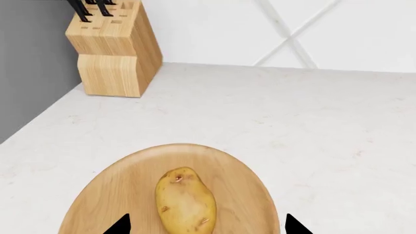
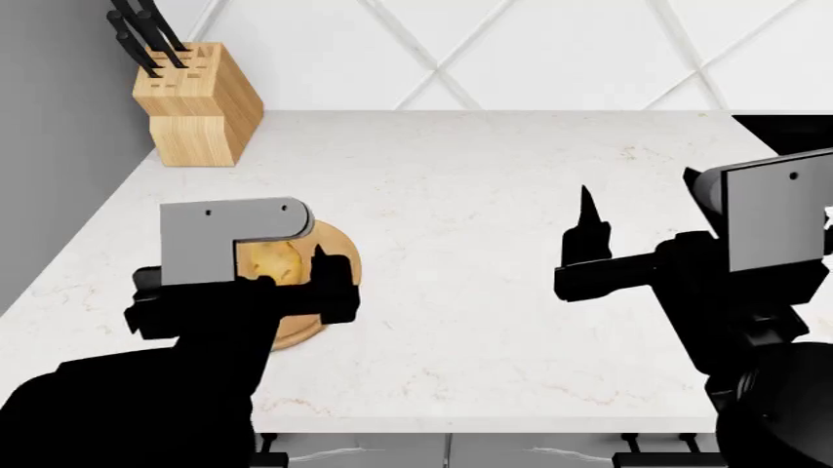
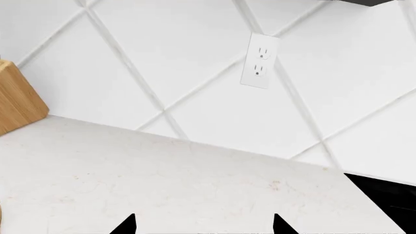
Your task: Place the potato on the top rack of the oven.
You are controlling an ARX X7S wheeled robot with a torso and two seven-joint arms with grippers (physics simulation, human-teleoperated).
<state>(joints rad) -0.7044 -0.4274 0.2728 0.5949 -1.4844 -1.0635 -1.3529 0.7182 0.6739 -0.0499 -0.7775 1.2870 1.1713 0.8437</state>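
The potato point(image 1: 186, 202), oval and yellow-tan with brown spots, lies on a round wooden board point(image 1: 110, 195) on the white countertop. My left gripper point(image 1: 208, 227) is open, with one black fingertip on each side of the potato and not touching it. In the head view the left arm covers most of the board point(image 2: 281, 255), and the potato is only partly visible there. My right gripper point(image 2: 584, 226) hangs above the counter to the right, open and empty; in the right wrist view its fingertips point(image 3: 123, 225) frame bare counter. The oven is out of view.
A wooden knife block point(image 2: 195, 102) with black handles stands in the back left corner by the grey wall. A tiled backsplash with a wall outlet point(image 3: 259, 61) runs behind the counter. A black surface point(image 2: 787, 129) borders the counter at the far right.
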